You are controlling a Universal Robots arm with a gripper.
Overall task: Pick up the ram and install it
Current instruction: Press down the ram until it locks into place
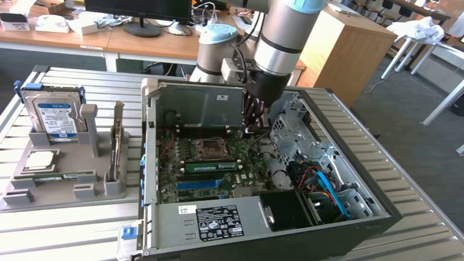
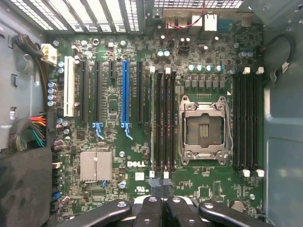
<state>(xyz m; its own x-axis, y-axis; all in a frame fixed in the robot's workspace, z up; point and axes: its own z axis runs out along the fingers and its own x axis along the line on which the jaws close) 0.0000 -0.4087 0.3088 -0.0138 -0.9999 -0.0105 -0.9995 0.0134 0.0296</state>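
**Fingers shut above the memory slots, ram standing in the board**

Closest to us in the wrist view is the gripper (image 2: 161, 204), its fingers pressed together with nothing between them. It hangs inside the open computer case (image 1: 377, 209), low over the main board (image 2: 118, 189), just off the processor socket (image 2: 204, 130) on the side of the blue slot (image 2: 125, 94).

We take the ram (image 1: 210, 166) to be the green stick standing in a slot right beside the processor socket, between it and the blue slot. The gripper is not touching it. A second green stick (image 1: 62, 175) lies in the grey holder (image 1: 65, 191), outside the case and well apart from the processor socket.

Our judgement is that the carrying is done and the seating step is in hand, or just finished. We cannot see whether the clips at the slot's ends have closed. Any further push would call for the shut fingers square over the stick's top edge and straight, even pressure, since a tilted press could leave one end raised.
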